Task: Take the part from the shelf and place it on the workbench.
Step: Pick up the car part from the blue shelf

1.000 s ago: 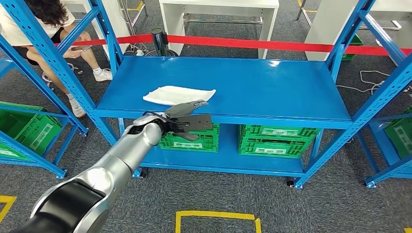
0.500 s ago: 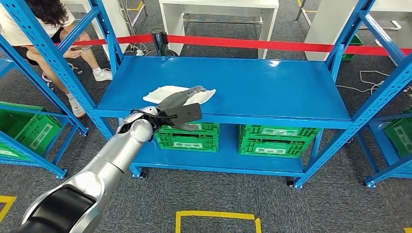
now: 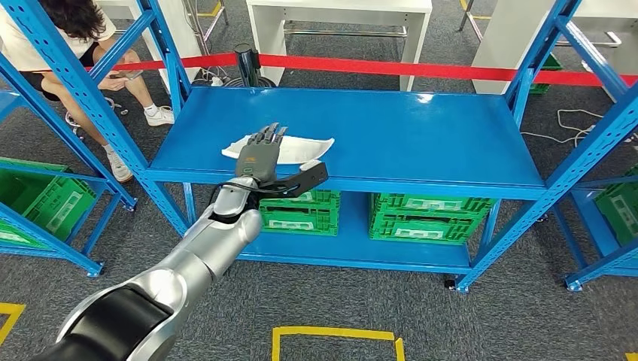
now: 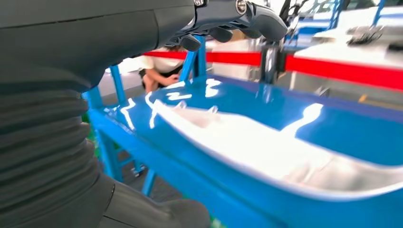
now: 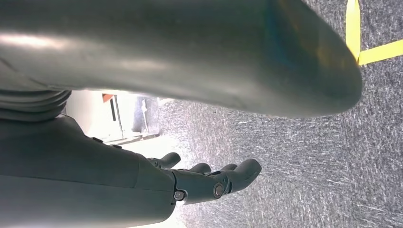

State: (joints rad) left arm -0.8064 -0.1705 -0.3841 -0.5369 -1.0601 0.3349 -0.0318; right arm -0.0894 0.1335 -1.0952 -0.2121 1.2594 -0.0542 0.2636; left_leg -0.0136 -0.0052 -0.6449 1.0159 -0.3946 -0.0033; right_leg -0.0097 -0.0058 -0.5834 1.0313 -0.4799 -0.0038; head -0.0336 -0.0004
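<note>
Your left hand (image 3: 259,156) hovers spread and empty over the white part (image 3: 297,144) on the shelf (image 3: 421,135); green crates (image 3: 429,214) sit below, right hand (image 5: 209,183) open, holding nothing.

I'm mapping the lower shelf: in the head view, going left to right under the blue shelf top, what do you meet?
Green slatted plastic crate behind the left hand → gap of blue lower shelf → second green slatted plastic crate → blue upright post.
</note>
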